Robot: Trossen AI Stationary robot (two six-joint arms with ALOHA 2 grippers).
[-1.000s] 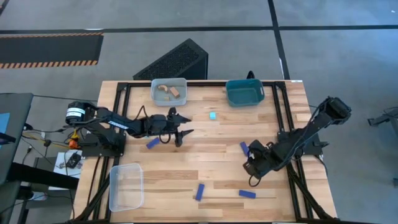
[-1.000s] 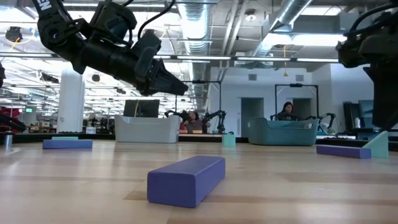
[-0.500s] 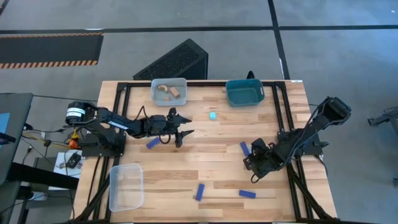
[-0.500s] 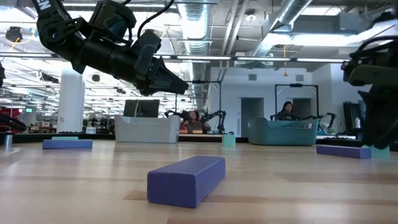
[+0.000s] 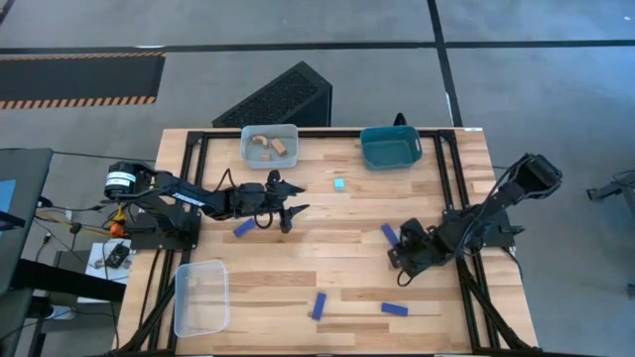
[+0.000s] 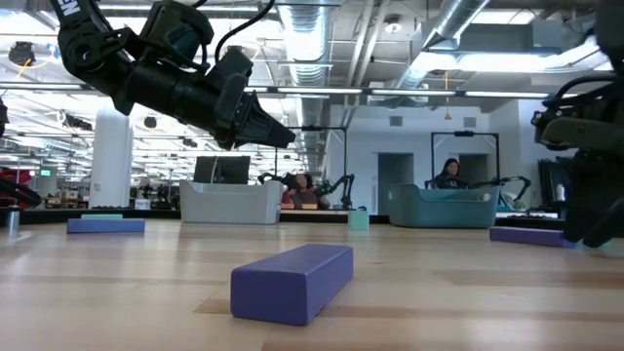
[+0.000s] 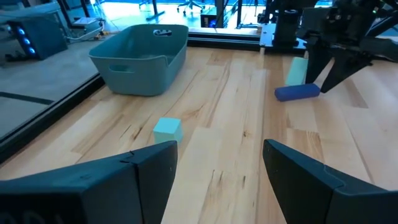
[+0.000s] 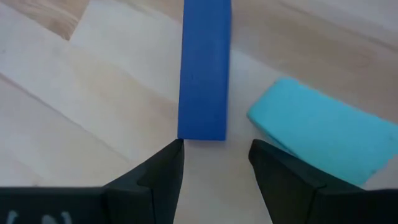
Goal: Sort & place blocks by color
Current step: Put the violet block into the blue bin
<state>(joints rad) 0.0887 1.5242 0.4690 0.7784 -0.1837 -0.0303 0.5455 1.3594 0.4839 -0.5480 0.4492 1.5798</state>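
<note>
Grey concrete floor (image 5: pixel 298 30) w/ dark seam lines; orange-black hazard strip (image 5: pixel 79 99) far left. Black perforated box (image 5: pixel 281 97) on floor just beyond the light wood table (image 5: pixel 327 268) on black frame. Cables + small gear by table's left edge. Low view: open lab hall, exposed ceiling ducts (image 6: pixel 468 24), strip lights, white column (image 6: pixel 110 161) left, seated person (image 6: pixel 450 174) far back right.
</note>
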